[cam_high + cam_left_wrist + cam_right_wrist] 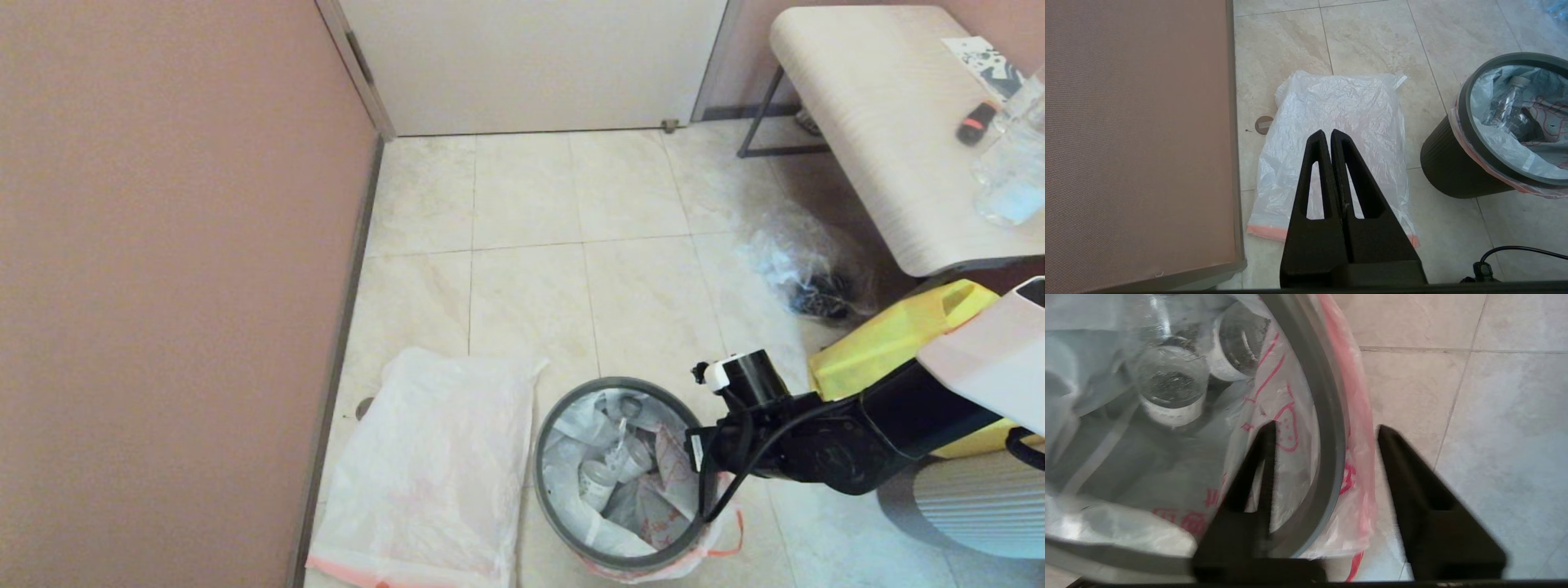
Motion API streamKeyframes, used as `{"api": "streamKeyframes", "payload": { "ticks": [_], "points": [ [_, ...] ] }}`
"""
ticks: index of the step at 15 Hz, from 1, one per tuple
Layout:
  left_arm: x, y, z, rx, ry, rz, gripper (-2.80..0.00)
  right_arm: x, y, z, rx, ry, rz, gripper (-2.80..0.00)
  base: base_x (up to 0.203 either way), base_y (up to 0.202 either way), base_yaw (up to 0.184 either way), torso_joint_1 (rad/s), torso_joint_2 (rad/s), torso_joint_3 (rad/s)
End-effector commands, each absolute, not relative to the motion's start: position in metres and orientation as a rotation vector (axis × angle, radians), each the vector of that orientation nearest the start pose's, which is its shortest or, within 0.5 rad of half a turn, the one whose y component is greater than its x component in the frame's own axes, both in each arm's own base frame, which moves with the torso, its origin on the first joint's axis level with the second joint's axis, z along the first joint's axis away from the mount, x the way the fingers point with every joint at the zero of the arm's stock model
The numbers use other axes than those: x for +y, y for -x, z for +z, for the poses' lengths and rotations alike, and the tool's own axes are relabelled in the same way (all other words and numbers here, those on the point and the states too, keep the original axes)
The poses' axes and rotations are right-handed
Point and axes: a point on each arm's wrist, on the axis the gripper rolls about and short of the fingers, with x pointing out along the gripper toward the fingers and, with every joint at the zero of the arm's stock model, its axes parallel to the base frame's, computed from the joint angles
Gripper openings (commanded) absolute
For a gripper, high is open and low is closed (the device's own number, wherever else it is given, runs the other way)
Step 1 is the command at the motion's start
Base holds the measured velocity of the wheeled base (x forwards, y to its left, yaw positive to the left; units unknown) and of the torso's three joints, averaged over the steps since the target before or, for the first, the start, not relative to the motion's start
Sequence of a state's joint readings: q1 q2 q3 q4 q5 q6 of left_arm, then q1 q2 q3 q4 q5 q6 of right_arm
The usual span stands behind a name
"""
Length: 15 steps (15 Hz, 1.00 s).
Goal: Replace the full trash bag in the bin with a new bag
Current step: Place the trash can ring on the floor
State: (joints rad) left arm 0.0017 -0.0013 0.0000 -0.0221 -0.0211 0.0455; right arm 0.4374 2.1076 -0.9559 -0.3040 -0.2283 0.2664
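Position check: my right gripper (1327,430) hangs at the bin's (549,457) rim on the side facing the yellow tote (890,339), jaws parted and straddling the grey ring (1327,416). One jaw sits inside the ring over the printed film, the other outside over the pink-red fringe. Nothing is clamped; whether either jaw touches the plastic I cannot tell.

Full bag (620,482) location: seated in the bin, mouth folded out over the ring, bottles and wrappers visible inside. The bin stands on the floor away from the wall, on the open tiled area.

New bag (433,474) location: flat on the floor just beside the bin, between it and the wall, pink band toward me.

Left gripper (1329,136): parked above the new bag, jaws clenched on nothing.

Governing relation: the ring's arc runs crosswise between my right jaws, so closing would pinch ring and film together. My judgement: this is the opening step, freeing the ring or the bag edge. The right arm is the nearer one.
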Motion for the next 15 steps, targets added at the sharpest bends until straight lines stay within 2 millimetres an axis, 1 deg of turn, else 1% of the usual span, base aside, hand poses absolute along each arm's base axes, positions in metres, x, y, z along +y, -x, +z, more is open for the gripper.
{"api": "streamKeyframes", "payload": {
  "ticks": [1,3,7,10,15],
  "points": [
    [-0.001,0.022,0.074,-0.011,-0.046,-0.020,-2.80,0.148,-0.333,0.043,0.833,0.036,0.069,-2.80,0.000,0.000,0.000,0.000,0.00,0.000],
    [-0.001,0.022,0.075,-0.011,-0.046,-0.020,-2.80,0.149,-0.336,0.041,0.835,0.040,0.068,-2.80,0.000,0.000,0.000,0.000,0.00,0.000],
    [-0.001,0.022,0.075,-0.012,-0.046,-0.020,-2.80,0.149,-0.333,0.055,0.800,0.040,0.056,-2.80,0.000,0.000,0.000,0.000,0.00,0.000],
    [-0.001,0.022,0.075,-0.013,-0.046,-0.020,-2.80,0.151,-0.324,0.073,0.779,0.042,0.066,-2.80,0.000,0.000,0.000,0.000,0.00,0.000],
    [-0.001,0.022,0.075,-0.012,-0.046,-0.020,-2.80,0.165,-0.292,0.116,0.751,0.058,0.141,-2.80,0.000,0.000,0.000,0.000,0.00,0.000]
  ]
}}
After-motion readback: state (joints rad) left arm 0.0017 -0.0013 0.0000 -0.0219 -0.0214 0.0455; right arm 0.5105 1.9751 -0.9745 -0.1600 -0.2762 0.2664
